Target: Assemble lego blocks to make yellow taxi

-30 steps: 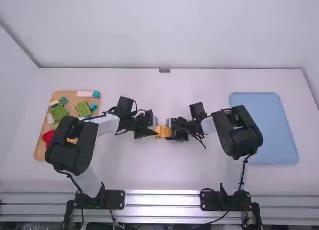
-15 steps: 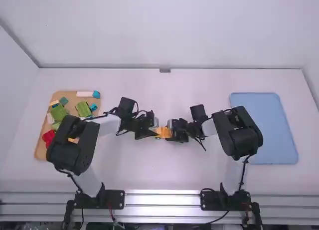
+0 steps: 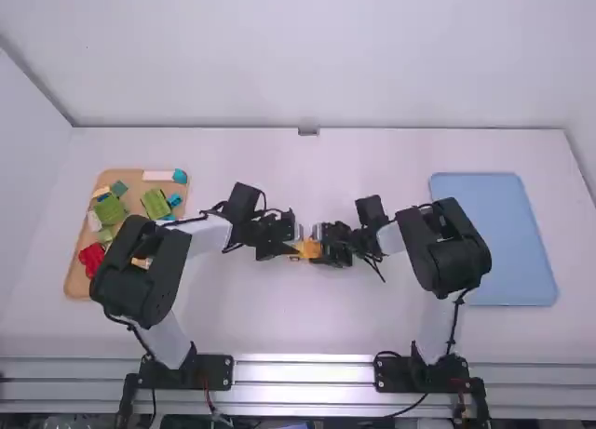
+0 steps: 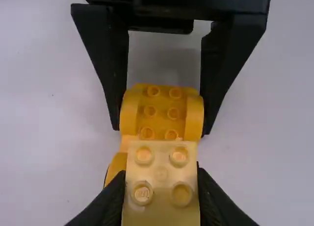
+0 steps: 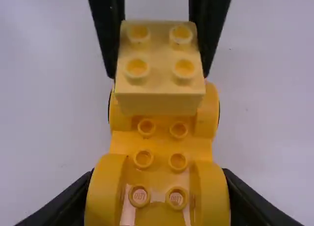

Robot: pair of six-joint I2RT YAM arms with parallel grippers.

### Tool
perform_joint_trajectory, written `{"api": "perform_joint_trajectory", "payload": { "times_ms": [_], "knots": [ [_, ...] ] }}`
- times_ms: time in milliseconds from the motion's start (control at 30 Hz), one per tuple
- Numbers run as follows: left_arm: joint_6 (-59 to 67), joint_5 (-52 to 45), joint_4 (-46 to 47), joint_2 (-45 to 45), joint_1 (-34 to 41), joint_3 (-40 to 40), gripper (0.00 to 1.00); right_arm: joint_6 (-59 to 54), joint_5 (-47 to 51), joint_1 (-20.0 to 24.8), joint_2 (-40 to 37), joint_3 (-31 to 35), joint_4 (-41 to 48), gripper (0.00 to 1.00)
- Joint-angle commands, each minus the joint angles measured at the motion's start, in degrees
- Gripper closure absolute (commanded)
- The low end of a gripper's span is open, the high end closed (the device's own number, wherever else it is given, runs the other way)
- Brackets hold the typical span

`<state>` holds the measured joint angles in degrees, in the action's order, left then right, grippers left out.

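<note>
Near the middle of the table, my left gripper [image 3: 291, 241] and right gripper [image 3: 328, 246] face each other at the yellow car base [image 3: 310, 249]. In the left wrist view, my left gripper [image 4: 161, 189] is shut on a pale yellow block [image 4: 162, 160] with its studs up. The right wrist view has my right gripper [image 5: 158, 194] shut across the near wheel arches of the car base [image 5: 162, 146]. Over the base's far end, at the left gripper's side, lies the pale block [image 5: 159, 64]; whether it touches the studs below I cannot tell.
At the far left, partly under the left arm, a brown tray [image 3: 78, 280] holds several green, blue, red and white blocks. A blue tray [image 3: 498, 243] lies at the right, beyond the right arm's elbow.
My left gripper has shifted slightly to the right, closer to the right gripper, covering more of the yellow base's left end. The right arm has barely moved.
</note>
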<state>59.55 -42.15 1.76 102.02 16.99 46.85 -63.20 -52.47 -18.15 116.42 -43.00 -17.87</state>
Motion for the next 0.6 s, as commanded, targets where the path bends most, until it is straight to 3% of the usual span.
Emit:
{"api": "perform_joint_trajectory", "payload": {
  "times_ms": [0, 567],
  "knots": [
    [0.22, -0.46, -0.15, 1.75, 0.72, -0.79, 0.96, -0.02, -0.20, 0.11, -0.61, 0.61, 0.31, 0.46],
    [0.22, -1.95, -1.36, 3.10, 0.48, -0.79, 0.93, -0.02, -0.17, 0.11, -0.61, 0.59, 2.01, 0.45]
  ]
}}
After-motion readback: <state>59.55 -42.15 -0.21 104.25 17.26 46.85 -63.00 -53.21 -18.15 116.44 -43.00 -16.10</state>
